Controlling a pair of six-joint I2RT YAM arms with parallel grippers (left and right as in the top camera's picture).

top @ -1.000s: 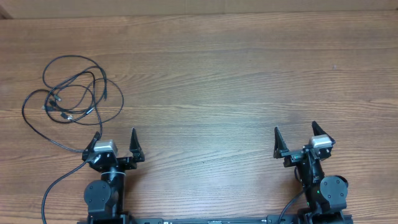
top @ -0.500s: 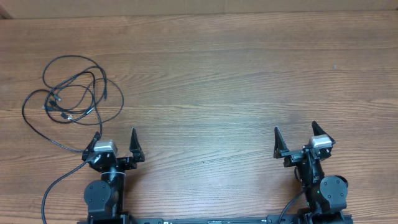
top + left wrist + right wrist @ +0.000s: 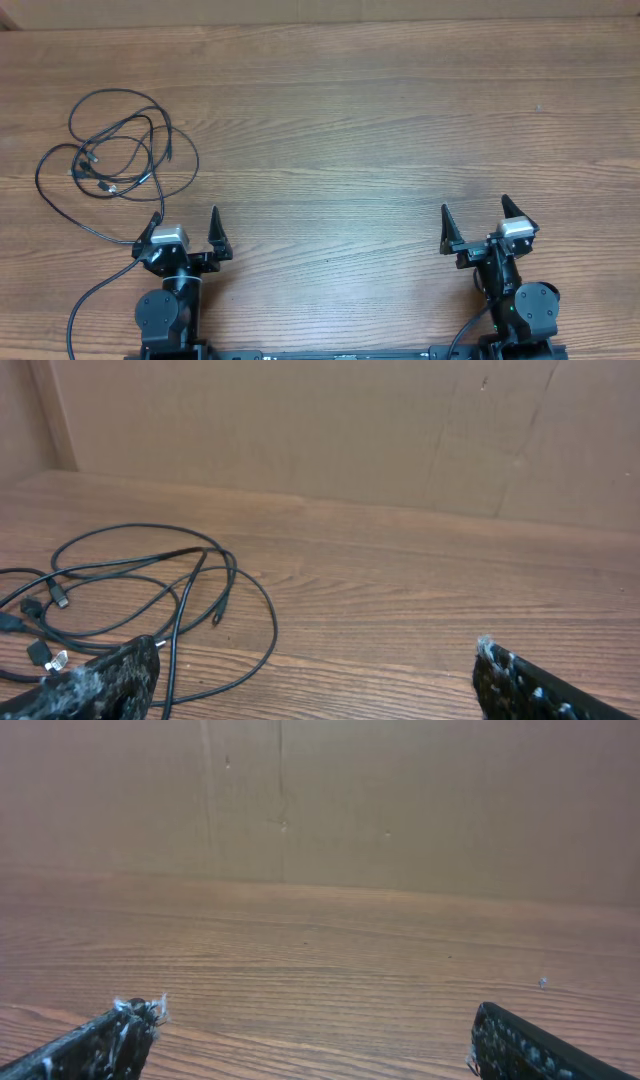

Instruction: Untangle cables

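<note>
Nothing has moved: our left gripper [image 3: 185, 216] and right gripper [image 3: 475, 205] rest wide apart, empty. We judge the cables [image 3: 118, 150] light and limp, best pinched at an outer loop.

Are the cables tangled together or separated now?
Tangled: the cables lie in one bundle, their loops crossing over each other in several places.
</note>
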